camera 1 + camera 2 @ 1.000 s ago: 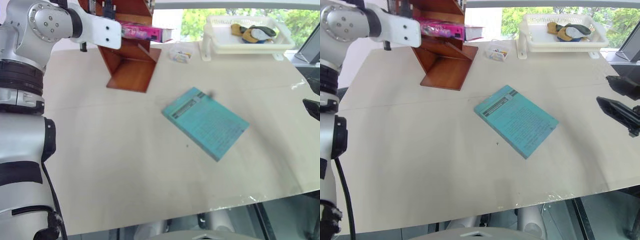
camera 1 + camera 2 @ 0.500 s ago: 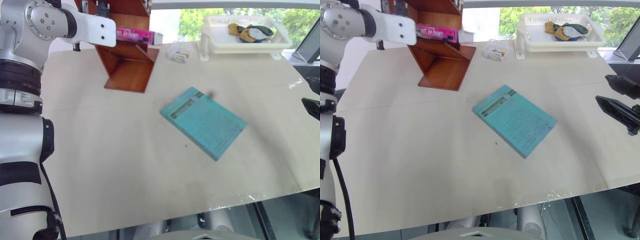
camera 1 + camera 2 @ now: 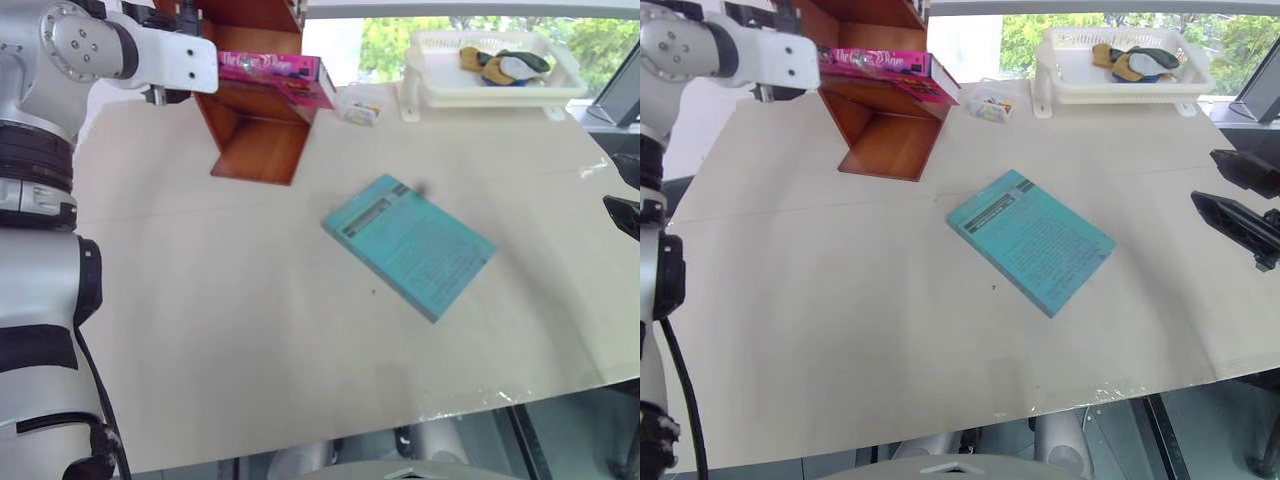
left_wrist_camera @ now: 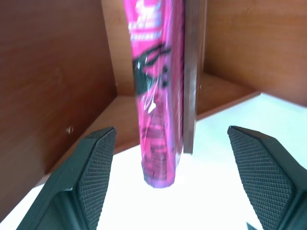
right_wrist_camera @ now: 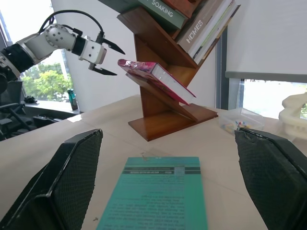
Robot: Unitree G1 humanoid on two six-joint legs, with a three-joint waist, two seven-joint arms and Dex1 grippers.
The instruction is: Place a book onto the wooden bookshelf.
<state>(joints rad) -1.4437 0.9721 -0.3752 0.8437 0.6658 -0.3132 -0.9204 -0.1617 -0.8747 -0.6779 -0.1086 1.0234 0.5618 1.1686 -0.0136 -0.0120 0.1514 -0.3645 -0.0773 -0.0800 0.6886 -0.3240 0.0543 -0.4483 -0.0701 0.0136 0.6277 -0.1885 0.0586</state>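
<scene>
The left gripper (image 5: 106, 58), two black fingers on a white wrist, had just let go: its jaws stood wide apart, clear of the bright pink glossy paperback book (image 3: 885, 68) on either side, where a second before they had been clamped on it. In the left wrist view the book's near end hung free between the two ribbed pads (image 4: 98, 158), touching neither. The gripper sat just to the left of the reddish-brown polished wooden bookshelf (image 3: 885, 135).

The book lay on one of the bookshelf's slanted boards, its right end jutting past the board's edge toward the small clear box (image 3: 989, 104). Compared with the earlier frames it had tipped, so that more of its cover faced upward and the white lettering showed. Judging from this, the placing was as good as done, though the overhang left some risk of the book sliding off the slope.

To the right of the bookshelf and nearer the robot, the flat teal rectangular book (image 3: 1031, 240) lay on the pale table (image 3: 840, 330), where it had been all along. Further right, the white plastic slotted tray (image 3: 1120, 85) stood at the table's far edge. Well to the right of the bookshelf, the right gripper (image 3: 1240, 205) hung over the table's edge, fingers spread and holding nothing, unmoved.
</scene>
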